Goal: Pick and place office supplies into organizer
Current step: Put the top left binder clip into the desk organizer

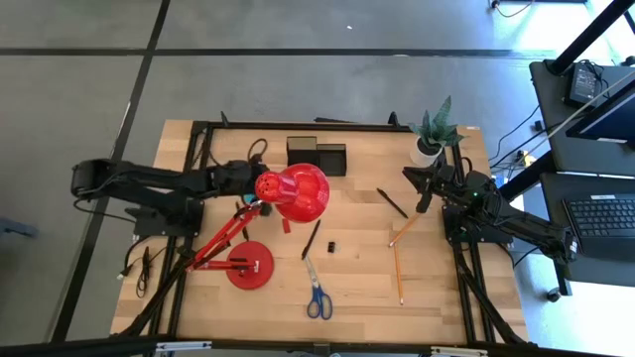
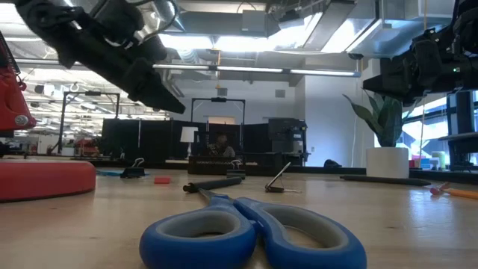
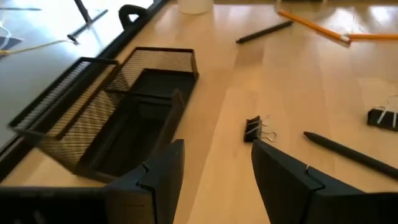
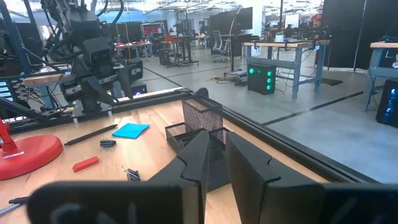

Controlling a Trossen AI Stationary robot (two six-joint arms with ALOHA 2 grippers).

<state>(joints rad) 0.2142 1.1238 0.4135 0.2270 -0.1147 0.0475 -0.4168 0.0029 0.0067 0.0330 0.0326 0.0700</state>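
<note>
Two dark arms hang over the desk, and neither one is holding anything. Nearest the front edge lie the blue scissors (image 1: 318, 298), flat on the wood. A bit farther in are a black pen (image 1: 311, 239), a tiny binder clip (image 1: 330, 244) and two pencils (image 1: 399, 273), all loose, so I think they are waiting to be picked up. The red lamp (image 1: 291, 192) stands toward the left side. The left gripper (image 3: 214, 180) floats beside the lamp head with its fingers partly open, maybe ready to grab. The right gripper (image 4: 214, 162) floats near the right edge, fingers nearly together around nothing. The black mesh organizer (image 1: 317, 155) sits at the back edge, and it looks empty.
</note>
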